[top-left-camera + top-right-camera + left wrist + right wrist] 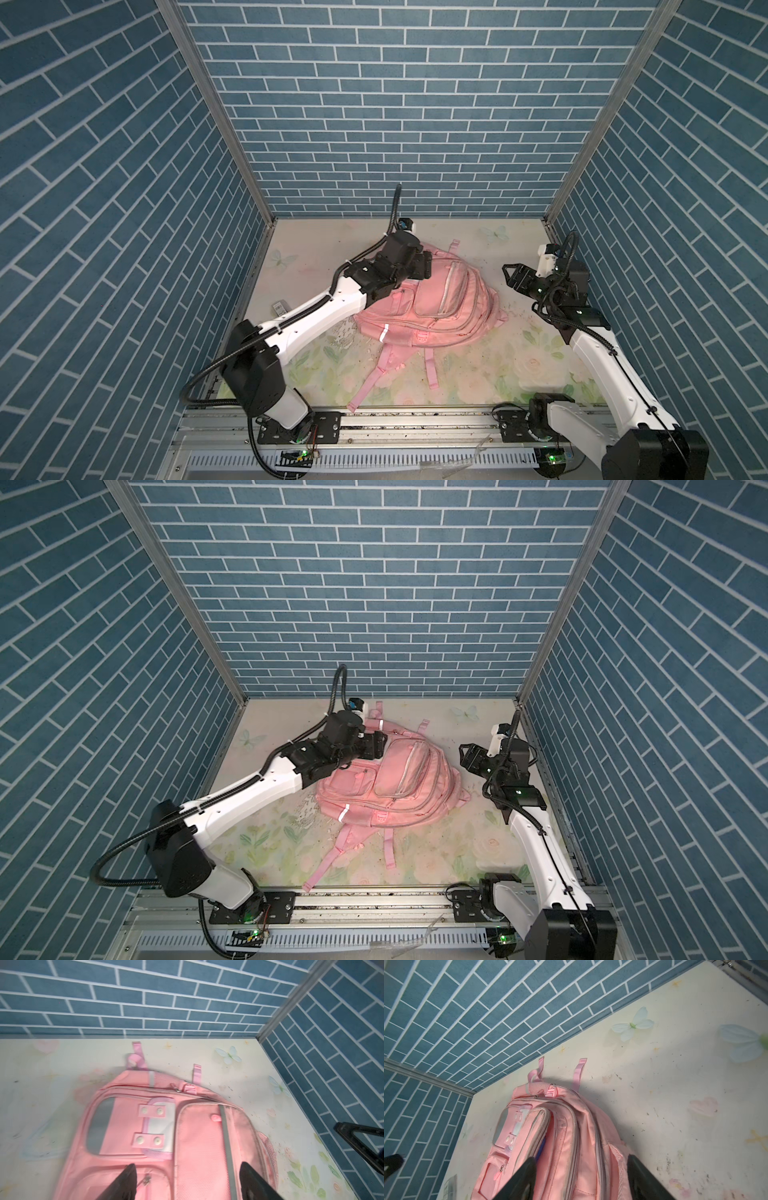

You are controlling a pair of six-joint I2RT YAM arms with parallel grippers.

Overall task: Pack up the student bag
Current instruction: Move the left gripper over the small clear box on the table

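Note:
The student bag (440, 303), a large pink backpack with silver strips, lies face up in the middle of the floral table; it also shows in a top view (399, 787). My left gripper (424, 268) hovers over its far left part. In the left wrist view the left gripper (188, 1164) is open, its fingers spread wide above the bag's front pockets (199, 1130) and holding nothing. My right gripper (510, 276) stands open just right of the bag. The right wrist view shows that gripper (581, 1157) open over the bag's zippered side (571, 1126), where a sliver of blue (542, 1147) peeks from a pocket gap.
Two pink straps (374, 382) trail from the bag toward the front rail (415, 419). A small grey card (280, 308) lies by the left wall, beyond the left arm. Blue brick walls (374, 124) close in the back and both sides.

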